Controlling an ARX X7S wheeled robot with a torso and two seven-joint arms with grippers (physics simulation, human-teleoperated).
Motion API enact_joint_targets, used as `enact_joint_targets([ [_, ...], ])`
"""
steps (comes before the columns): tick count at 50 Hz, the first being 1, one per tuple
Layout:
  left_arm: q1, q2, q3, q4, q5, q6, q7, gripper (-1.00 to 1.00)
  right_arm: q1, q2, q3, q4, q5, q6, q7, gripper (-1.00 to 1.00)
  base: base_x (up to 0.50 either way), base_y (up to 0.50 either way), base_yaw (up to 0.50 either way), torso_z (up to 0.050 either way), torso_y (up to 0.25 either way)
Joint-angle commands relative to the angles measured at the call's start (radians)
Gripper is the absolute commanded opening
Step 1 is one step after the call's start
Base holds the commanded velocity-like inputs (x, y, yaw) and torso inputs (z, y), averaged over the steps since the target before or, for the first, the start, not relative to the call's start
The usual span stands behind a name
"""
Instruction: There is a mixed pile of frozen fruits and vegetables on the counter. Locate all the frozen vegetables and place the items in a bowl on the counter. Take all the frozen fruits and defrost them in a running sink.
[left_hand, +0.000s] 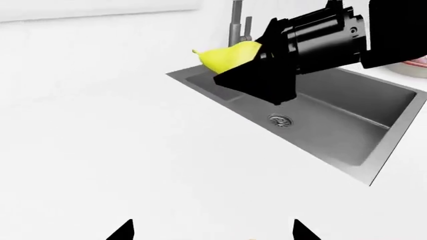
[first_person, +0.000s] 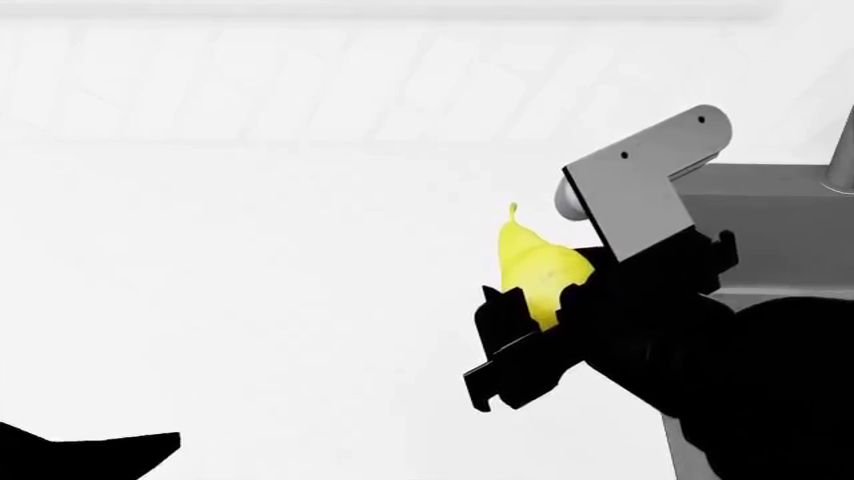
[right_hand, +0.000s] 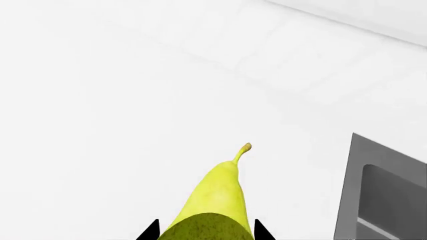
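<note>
The frozen fruit is a yellow pear (first_person: 531, 262) with a thin stem, and my right gripper (first_person: 537, 318) is shut on its lower half. In the right wrist view the pear (right_hand: 215, 200) fills the gap between the two black fingertips. From the left wrist view, the pear (left_hand: 230, 56) hangs above the far left corner of the dark grey sink (left_hand: 333, 125), whose drain (left_hand: 281, 120) shows. My left gripper (left_hand: 213, 231) is open over the white counter (left_hand: 100, 125) with nothing between its tips. A sliver of the bowl (left_hand: 415, 67) shows behind the right arm.
The grey faucet (left_hand: 235, 25) stands at the sink's far edge, just behind the pear. In the head view the sink (first_person: 767, 225) lies to the right of the held pear. A white wall runs behind the counter.
</note>
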Motion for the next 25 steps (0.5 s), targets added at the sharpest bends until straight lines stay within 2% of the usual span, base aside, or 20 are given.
enact_joint_targets([
  [1, 0.018, 0.026, 0.041, -0.005, 0.031, -0.026, 0.02, 1.0, -0.006, 0.0, -0.004, -0.006, -0.016, -0.007, -0.012, -1.0, 0.0, 0.0, 0.0, 0.0, 0.0],
  [13, 0.002, 0.057, 0.08, -0.025, -0.004, -0.054, 0.015, 1.0, -0.009, 0.003, -0.004, -0.003, -0.005, -0.003, -0.014, -1.0, 0.0, 0.0, 0.0, 0.0, 0.0],
  [25, 0.011, 0.07, 0.114, -0.034, 0.064, -0.085, 0.022, 1.0, -0.024, 0.001, -0.015, 0.004, -0.022, -0.02, -0.027, -1.0, 0.0, 0.0, 0.0, 0.0, 0.0],
])
